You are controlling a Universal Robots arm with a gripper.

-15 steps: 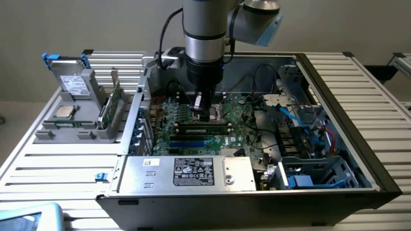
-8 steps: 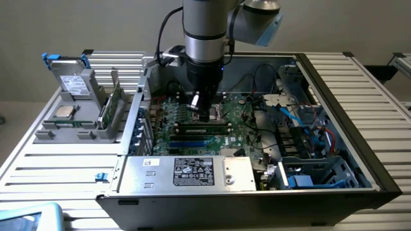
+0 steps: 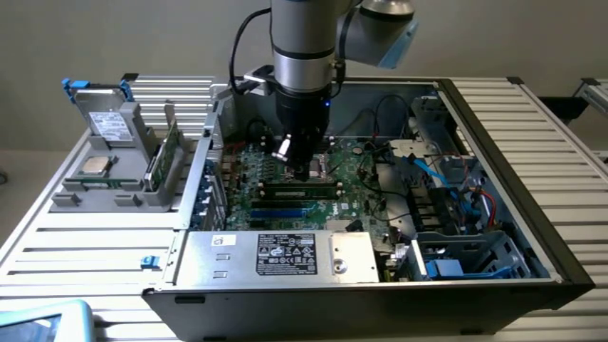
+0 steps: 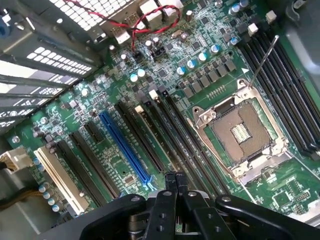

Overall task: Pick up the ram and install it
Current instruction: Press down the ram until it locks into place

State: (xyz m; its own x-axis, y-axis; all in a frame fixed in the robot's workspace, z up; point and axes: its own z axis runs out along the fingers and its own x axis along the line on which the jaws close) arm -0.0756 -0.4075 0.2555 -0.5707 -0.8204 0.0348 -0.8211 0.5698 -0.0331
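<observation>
The gripper (image 4: 176, 181) is hovering, fingers together and holding nothing, just above the motherboard's memory slots (image 4: 192, 145). The ram (image 3: 162, 158) is standing in one of the slots; pickup seemingly is already done.

Exterior view: soft, even indoor light, moderately dim, slightly hazy. Case (image 3: 532, 178) interior darker than slatted table (image 3: 85, 242) around it. Arm (image 3: 304, 43) metal shows pale vertical sheen. Wrist view: bright daylight-like light, motherboard (image 4: 165, 100) vivid green, glints on socket frame (image 4: 240, 132) and capacitor tops. Gripper (image 4: 176, 181) near lens dark, slightly soft. Vent grille (image 4: 95, 12) overexposed white.
</observation>
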